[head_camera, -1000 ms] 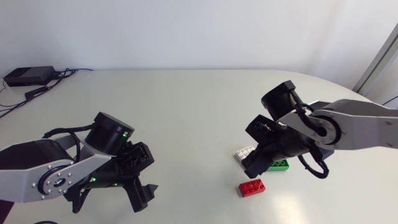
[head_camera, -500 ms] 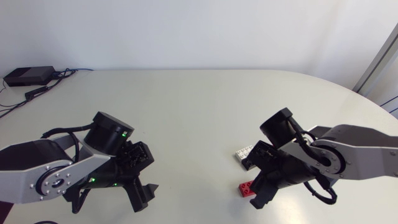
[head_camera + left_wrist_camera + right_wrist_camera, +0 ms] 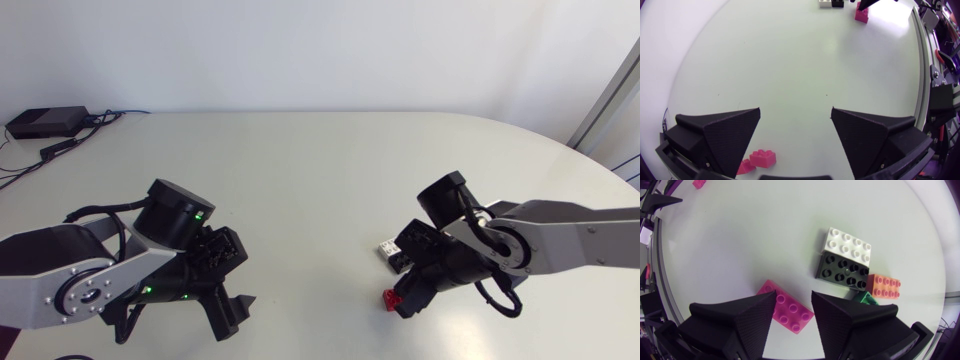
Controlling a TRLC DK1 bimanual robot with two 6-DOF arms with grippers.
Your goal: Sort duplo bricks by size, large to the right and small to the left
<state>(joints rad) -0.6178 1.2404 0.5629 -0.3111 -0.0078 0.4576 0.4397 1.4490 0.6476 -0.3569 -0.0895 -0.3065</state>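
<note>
Red large brick (image 3: 788, 311) on the surface (image 3: 740, 240), between right jaws set narrowly apart astride it, evidently for gripping; left jaws wide over small pink bricks (image 3: 762, 158)

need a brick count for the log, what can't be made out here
Green brick: right wrist view shows only a corner behind the right gripper; in the head view the right arm hides it and the orange brick.
Red brick: head view, mostly under that gripper.
Pink bricks: left wrist view, partly behind the left gripper, so their number is unclear.
</note>
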